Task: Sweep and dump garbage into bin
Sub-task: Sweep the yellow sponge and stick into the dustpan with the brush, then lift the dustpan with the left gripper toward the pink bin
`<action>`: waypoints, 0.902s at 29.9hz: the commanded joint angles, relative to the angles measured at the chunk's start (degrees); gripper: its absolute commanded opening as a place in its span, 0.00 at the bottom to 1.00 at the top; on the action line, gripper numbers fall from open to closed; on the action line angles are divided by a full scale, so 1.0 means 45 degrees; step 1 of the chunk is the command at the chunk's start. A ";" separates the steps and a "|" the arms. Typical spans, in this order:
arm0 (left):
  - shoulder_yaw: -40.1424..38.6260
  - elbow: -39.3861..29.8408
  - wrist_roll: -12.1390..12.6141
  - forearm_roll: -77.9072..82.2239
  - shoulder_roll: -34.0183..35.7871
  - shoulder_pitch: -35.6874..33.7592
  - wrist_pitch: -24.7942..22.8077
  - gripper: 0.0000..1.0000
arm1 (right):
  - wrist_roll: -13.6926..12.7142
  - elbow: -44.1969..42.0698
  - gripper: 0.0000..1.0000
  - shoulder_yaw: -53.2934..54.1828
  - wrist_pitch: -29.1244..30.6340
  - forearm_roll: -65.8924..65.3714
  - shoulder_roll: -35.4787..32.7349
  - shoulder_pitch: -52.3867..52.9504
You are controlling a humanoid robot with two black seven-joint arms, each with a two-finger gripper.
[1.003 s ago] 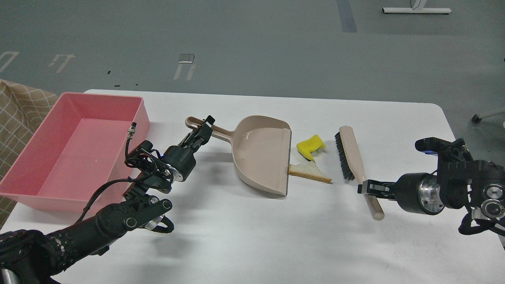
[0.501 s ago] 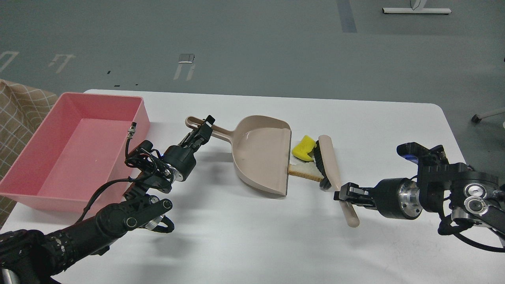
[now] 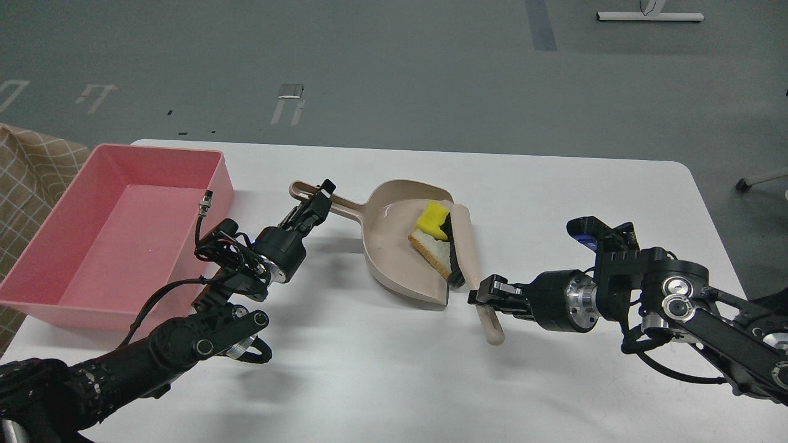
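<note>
Garbage (image 3: 434, 237) is being swept into the dustpan (image 3: 400, 246) by the brush (image 3: 465, 258) clamped in the right gripper (image 3: 486, 294), while the left gripper (image 3: 317, 200) is clamped on the handle, with dumping into the bin (image 3: 117, 227) at the table's left edge left undone.

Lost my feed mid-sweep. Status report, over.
Left gripper shut on dustpan handle. Right gripper shut on brush handle. Yellow piece and bread slice inside dustpan. Bin unobstructed.

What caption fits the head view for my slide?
Right gripper brushes yellow piece and bread slice into dustpan held by left gripper.
</note>
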 commanded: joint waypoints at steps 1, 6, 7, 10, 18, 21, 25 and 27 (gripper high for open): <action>-0.0007 -0.0012 0.0002 -0.0019 -0.0041 0.0000 0.0000 0.00 | 0.0001 -0.0057 0.00 0.0020 0.0000 -0.0037 0.0514 0.0095; -0.0026 -0.0012 0.0002 -0.0098 -0.0021 -0.0039 0.0000 0.00 | 0.0001 -0.0057 0.00 0.0020 0.0000 -0.0037 0.0692 0.0368; -0.0026 -0.0012 -0.0017 -0.0098 -0.0041 -0.0039 0.0000 0.00 | 0.0001 -0.0057 0.00 0.0020 0.0000 0.0002 0.0672 0.0407; -0.0046 -0.0090 -0.0017 -0.0117 -0.0041 -0.0039 0.0000 0.00 | 0.0001 -0.0037 0.00 0.0020 0.0000 0.0041 0.0653 0.0524; -0.0065 -0.0129 -0.0017 -0.0524 0.0037 -0.0058 0.0000 0.00 | 0.0001 0.0041 0.00 0.0001 0.0000 0.0061 0.0322 0.0583; -0.0046 -0.0148 -0.0037 -0.1130 0.0037 -0.0078 0.0000 0.00 | 0.0001 0.0080 0.00 0.0020 0.0000 0.0080 0.0087 0.0583; -0.0065 -0.0344 -0.0056 -0.1679 0.0076 -0.0136 0.0000 0.00 | 0.0001 0.0158 0.00 0.0020 0.0000 0.0080 -0.0187 0.0583; -0.0065 -0.0480 -0.0056 -0.1893 0.0096 -0.0156 0.0000 0.00 | 0.0001 0.0197 0.00 0.0040 0.0000 0.0080 -0.0381 0.0603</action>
